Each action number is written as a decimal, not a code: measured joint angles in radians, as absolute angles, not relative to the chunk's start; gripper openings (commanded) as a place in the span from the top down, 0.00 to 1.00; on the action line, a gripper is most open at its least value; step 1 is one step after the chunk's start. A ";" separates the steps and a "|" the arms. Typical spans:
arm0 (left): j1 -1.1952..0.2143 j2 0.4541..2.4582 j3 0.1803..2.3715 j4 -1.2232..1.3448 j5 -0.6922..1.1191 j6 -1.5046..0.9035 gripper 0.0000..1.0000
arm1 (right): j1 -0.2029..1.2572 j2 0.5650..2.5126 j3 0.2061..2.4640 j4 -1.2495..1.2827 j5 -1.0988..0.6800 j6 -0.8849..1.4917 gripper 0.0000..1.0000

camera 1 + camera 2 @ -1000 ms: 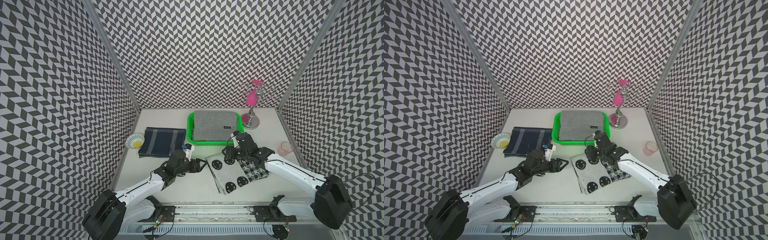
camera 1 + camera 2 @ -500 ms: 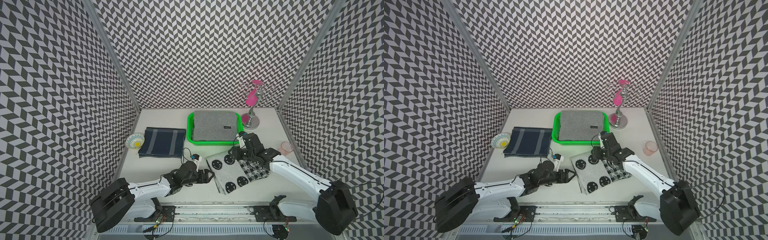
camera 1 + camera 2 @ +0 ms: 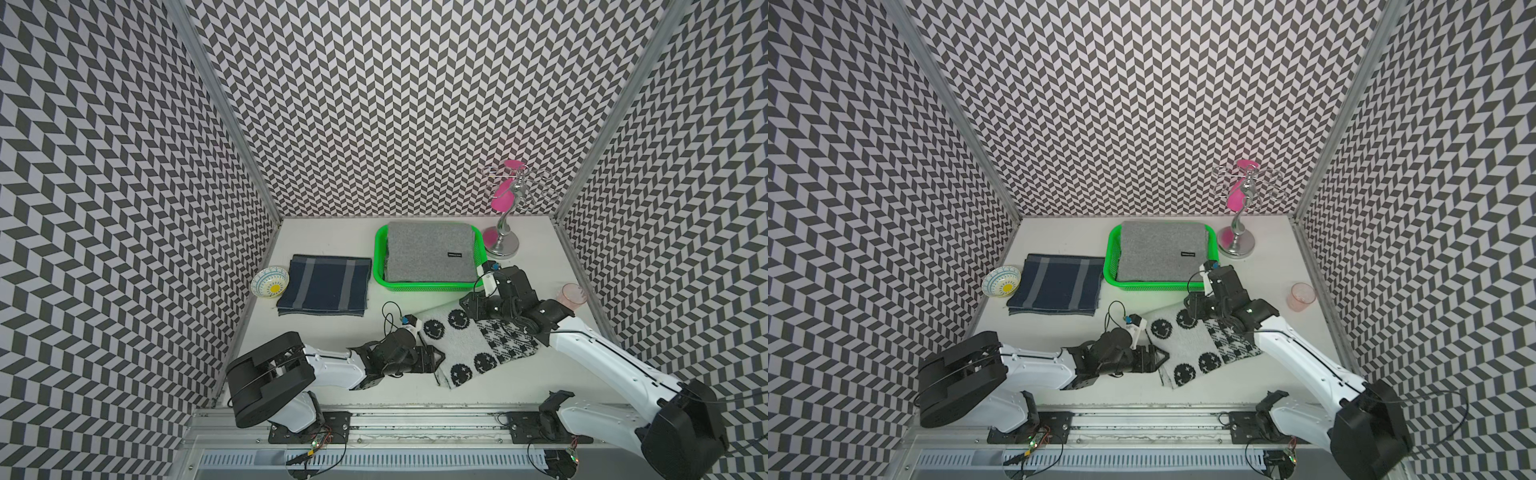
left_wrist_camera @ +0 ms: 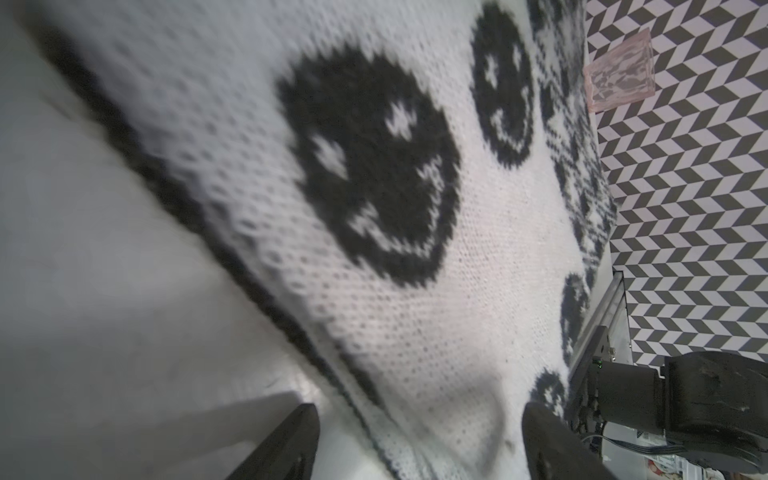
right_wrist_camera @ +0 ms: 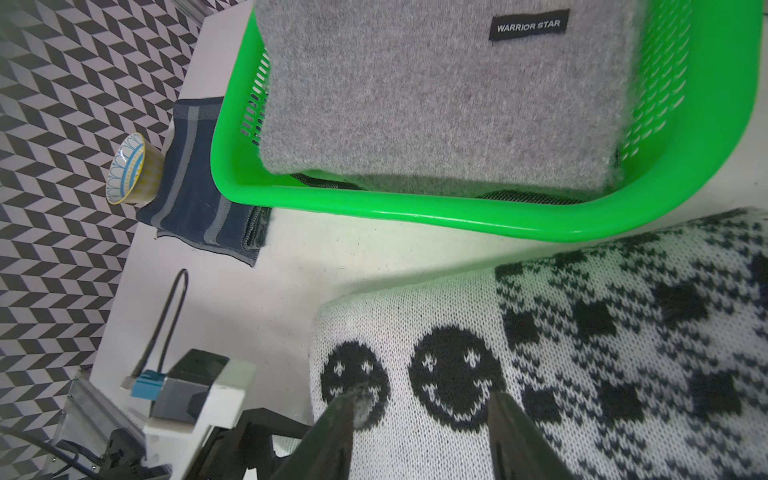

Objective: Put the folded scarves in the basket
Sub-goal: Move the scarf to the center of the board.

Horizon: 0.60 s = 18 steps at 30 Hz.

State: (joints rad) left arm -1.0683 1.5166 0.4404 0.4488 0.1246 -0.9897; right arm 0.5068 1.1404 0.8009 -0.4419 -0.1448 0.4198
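fingers of your left gripper are standing apart, straddling the smiley scarf's 9 o'clock hem. your right gripper is spread too, hovering over its 12 o'clock corner. the scarf is lying outside the basket, long axis running 8 to 2 o'clock, with the basket at its 12 and your right arm sitting nearer. only the left wrist view is showing the hem between the fingers.

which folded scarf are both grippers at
The white smiley-face scarf, left gripper and right gripper at its edges. The grey scarf is in the basket; the navy striped scarf lies apart.
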 measured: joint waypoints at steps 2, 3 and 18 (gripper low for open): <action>-1.081 1.554 0.448 0.491 0.127 -0.999 0.33 | 0.505 1.127 0.801 -0.445 -0.145 0.416 0.45; -1.085 1.572 0.449 0.515 0.132 -1.007 0.40 | 0.505 1.121 0.801 -0.445 -0.146 0.414 0.45; -1.000 1.400 0.273 0.479 0.218 -0.970 0.86 | 0.487 1.093 0.699 -0.414 -0.185 0.371 0.50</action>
